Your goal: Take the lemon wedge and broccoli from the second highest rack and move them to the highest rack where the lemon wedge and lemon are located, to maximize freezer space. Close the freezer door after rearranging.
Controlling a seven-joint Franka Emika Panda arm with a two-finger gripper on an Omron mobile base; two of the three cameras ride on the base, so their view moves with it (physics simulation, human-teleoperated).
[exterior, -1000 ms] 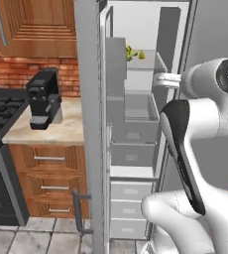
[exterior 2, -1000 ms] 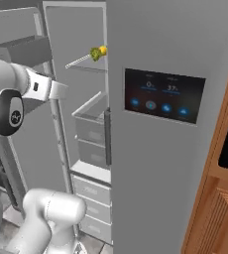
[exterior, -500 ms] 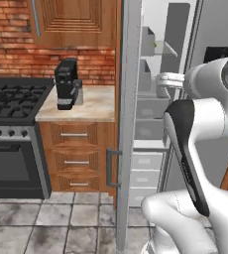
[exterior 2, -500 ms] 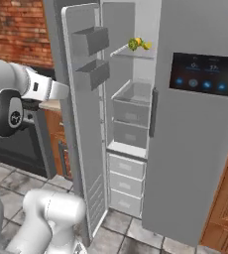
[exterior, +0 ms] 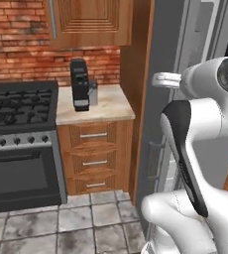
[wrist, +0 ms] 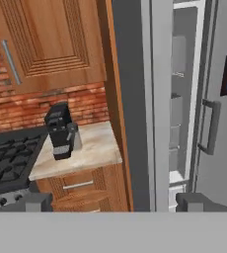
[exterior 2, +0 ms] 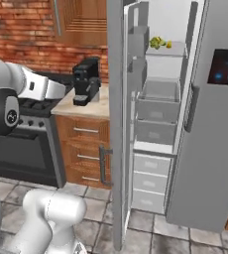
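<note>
The freezer door stands open and shows edge-on, with its handle low on the left face. Inside the freezer, small yellow and green pieces lie together on an upper rack. They are too small to tell lemon, lemon wedge and broccoli apart. My gripper is open with nothing between its fingertips. It points at the door's edge and the counter beside it, well away from the racks. My arm's forearm reaches out at the left, over the stove side.
A black coffee machine stands on the beige counter left of the freezer, over wooden drawers. A black stove is further left. The grey right fridge door carries a dark panel. Drawers fill the freezer below the racks.
The whole picture has swung across between frames, so the camera has moved with the base; the open door now shows edge-on and the stove and counter fill more of the view. The gripper stays open.
</note>
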